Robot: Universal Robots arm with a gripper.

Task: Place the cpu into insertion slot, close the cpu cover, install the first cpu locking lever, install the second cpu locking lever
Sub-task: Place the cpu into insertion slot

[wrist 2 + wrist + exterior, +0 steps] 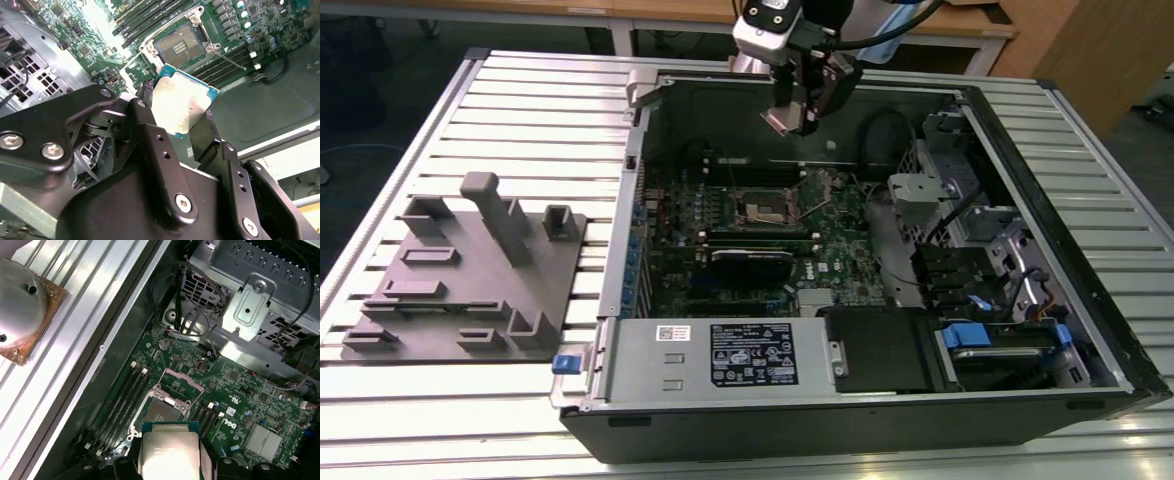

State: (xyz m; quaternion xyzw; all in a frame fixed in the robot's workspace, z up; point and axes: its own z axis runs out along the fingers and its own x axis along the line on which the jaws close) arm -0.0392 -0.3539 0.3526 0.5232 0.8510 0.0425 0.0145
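Hovering over the open black tower computer case (854,435), my gripper (797,112) clamps the small flat square cpu with its pale silver-grey metal top (182,102) by two opposite edges, well above the green motherboard (841,215). The square insertion slot with dark centre and silvery rim (162,412) lies bare below, so the chip is not yet seated. The thin silvery cpu cover frame (184,378) appears raised off the slot, and a thin wire locking lever (232,60) is swung out beside the long black memory slots (145,22). I judge all four steps remain. Room straight above the socket looks open; the case walls, the grey metal drive cage (947,140) on the exterior view's right and loose black cables (185,320) hem the sides.
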